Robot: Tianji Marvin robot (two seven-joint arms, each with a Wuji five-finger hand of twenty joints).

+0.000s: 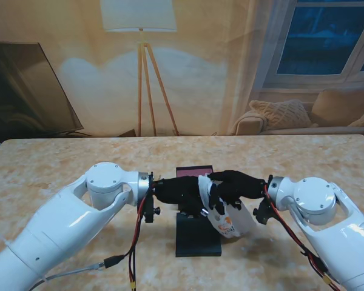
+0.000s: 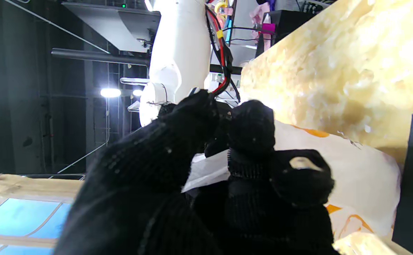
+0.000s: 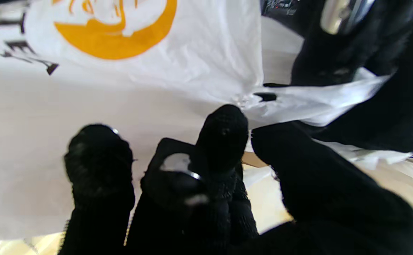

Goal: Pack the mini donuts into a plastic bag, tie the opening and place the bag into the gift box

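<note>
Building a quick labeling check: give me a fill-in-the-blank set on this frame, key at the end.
1. Both hands hold the white plastic ____.
2. The logo printed on the bag is ____ in colour.
3. The left hand and right hand wear ____ gloves.
4. The dark gift box stands on the ____.

Missing words: bag; orange; black; table

A white plastic bag (image 1: 229,219) printed with an orange round mark and small black lettering. Both hands wear black knit gloves: left hand (image 1: 181,193), right hand (image 1: 235,185). The arms (image 1: 67,224) are glossy white, trailing red and black cables (image 1: 135,239). The gift box (image 1: 196,235) is black with a dark red inside. The table (image 1: 60,163) is mottled cream and tan marble.
</note>
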